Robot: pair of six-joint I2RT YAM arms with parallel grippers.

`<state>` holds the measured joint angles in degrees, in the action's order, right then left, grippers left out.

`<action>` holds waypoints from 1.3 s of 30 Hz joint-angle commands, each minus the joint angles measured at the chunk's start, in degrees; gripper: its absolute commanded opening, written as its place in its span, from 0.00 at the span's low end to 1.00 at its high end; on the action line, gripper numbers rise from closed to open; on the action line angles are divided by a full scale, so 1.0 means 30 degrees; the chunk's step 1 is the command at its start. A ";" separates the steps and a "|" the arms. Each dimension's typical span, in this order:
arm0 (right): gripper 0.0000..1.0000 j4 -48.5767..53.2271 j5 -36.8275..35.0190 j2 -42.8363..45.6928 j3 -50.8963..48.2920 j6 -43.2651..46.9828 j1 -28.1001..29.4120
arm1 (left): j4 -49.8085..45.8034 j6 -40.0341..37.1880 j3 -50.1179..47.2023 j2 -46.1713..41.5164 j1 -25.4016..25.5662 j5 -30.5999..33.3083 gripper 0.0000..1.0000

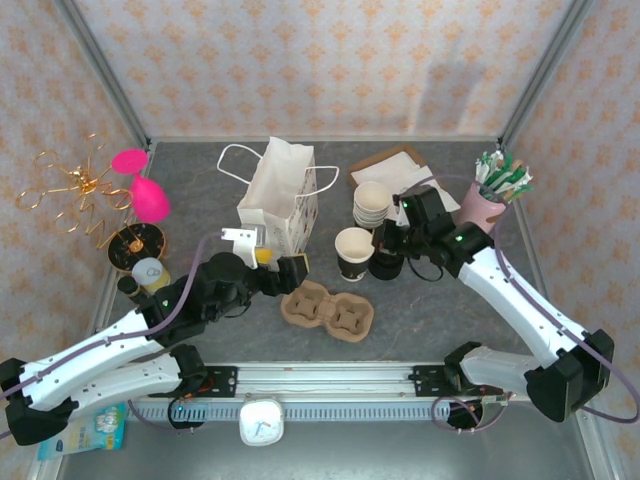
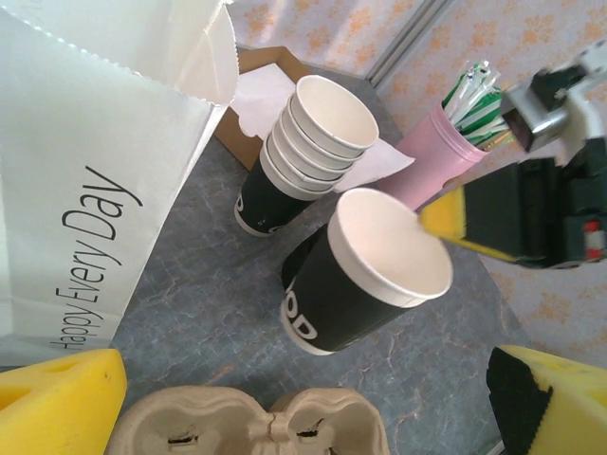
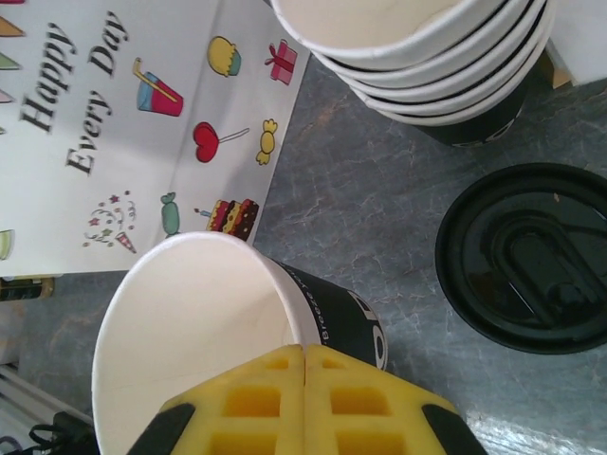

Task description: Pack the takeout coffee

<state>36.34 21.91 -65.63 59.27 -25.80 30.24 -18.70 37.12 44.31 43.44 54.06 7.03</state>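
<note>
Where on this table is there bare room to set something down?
Bare grey table lies between the cup carrier and the right arm, and left of the white bag. It is crowded around the cup stack and black lid.

Your grey table (image 1: 420, 320) carries: paper bag (image 1: 280, 200), cup stack (image 1: 372, 205), black lid (image 3: 522, 256), pulp carrier (image 1: 328, 310), pink holder (image 1: 482, 208).

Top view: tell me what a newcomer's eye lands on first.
The bright pink goblet at the far left stands out against the grey table, next to a gold wire stand. Mid-table, the tall white bag with looped handles rises above everything. Just right of it the right gripper holds up an open black cup, with a stack of cups behind it.
</note>
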 commanded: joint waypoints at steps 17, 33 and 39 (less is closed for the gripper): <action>0.00 -0.9366 -0.1527 0.0173 -0.5918 -0.0841 0.0086 | 0.0109 0.0955 -0.0884 -0.0386 0.0107 0.0366 0.99; 0.13 -0.9197 -0.1736 -0.0570 -0.6618 -0.0643 0.0240 | 0.0416 0.0897 -0.0970 -0.0183 0.0086 0.0142 0.99; 0.26 -0.8073 -0.2102 -0.0366 -0.5993 -0.0343 0.0239 | 0.0272 0.0810 -0.0797 -0.0181 0.0111 0.0111 0.99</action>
<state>9.96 17.65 -67.40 39.55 -27.64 30.61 -18.63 39.22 41.43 42.87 54.06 7.92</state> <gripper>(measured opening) 0.257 0.990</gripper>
